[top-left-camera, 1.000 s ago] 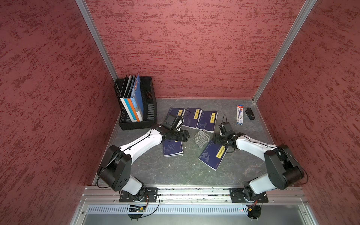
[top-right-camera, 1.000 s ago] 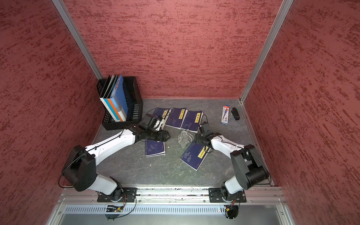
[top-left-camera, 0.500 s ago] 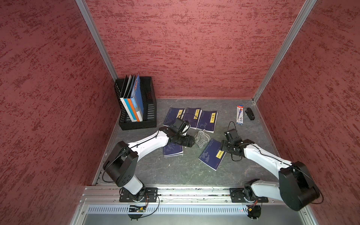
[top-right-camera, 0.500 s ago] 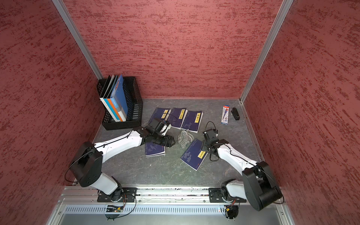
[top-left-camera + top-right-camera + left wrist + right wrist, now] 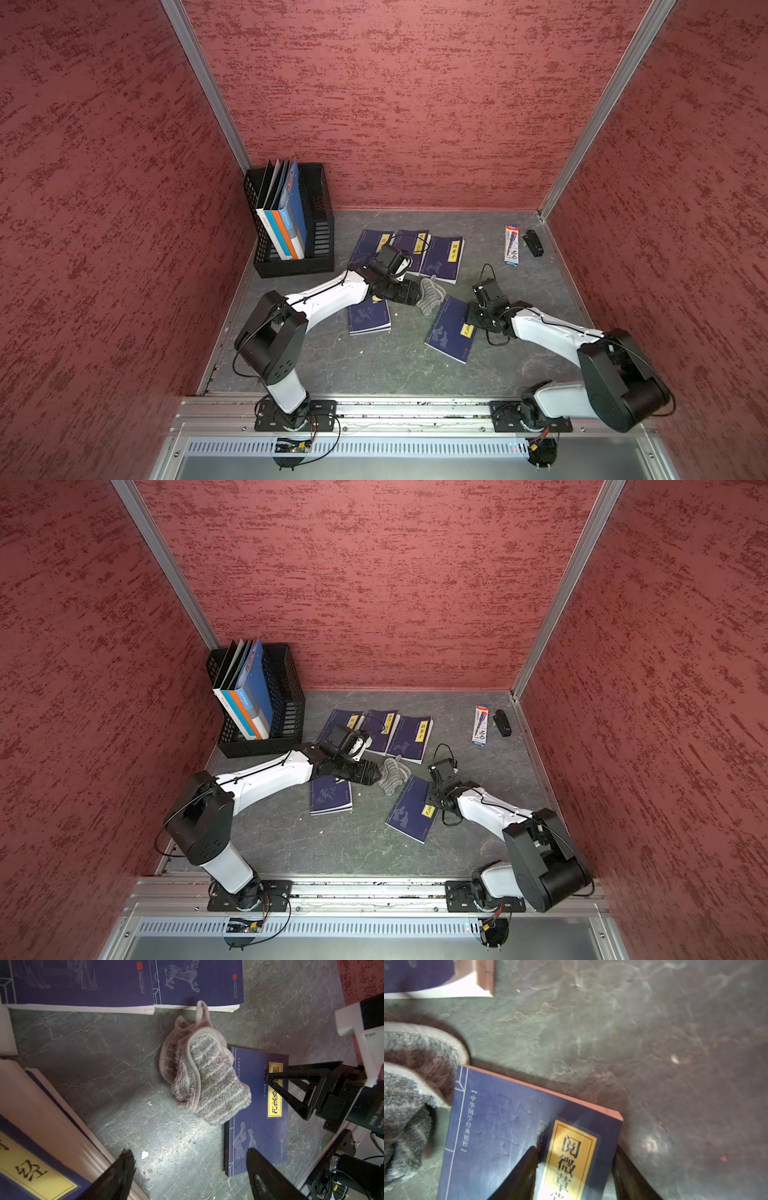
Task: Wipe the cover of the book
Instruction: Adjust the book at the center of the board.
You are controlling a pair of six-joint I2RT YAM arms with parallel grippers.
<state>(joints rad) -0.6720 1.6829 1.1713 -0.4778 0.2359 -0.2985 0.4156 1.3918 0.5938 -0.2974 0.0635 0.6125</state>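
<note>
The book (image 5: 449,332) (image 5: 409,812) is dark blue with a yellow title label and lies flat at the middle right of the table. A crumpled grey striped cloth (image 5: 430,295) (image 5: 207,1084) (image 5: 404,1084) rests on the table and overlaps the book's far corner. My left gripper (image 5: 413,297) (image 5: 189,1152) is open, pointing at the cloth from the left with nothing between its fingers. My right gripper (image 5: 471,319) (image 5: 576,1148) straddles the book's (image 5: 500,1126) labelled edge with its jaws apart. One finger lies over the cover, and the other is off the edge above the table.
Three more blue books (image 5: 415,253) lie in a row at the back, and another (image 5: 368,320) lies partly under my left arm. A black file basket (image 5: 320,232) with folders stands at the back left. A pen package (image 5: 511,245) and a small black object (image 5: 534,243) lie back right.
My right gripper drew back from the cloth to the book's labelled edge, and its jaws narrowed. My left gripper moved right, up to the cloth, still open.
</note>
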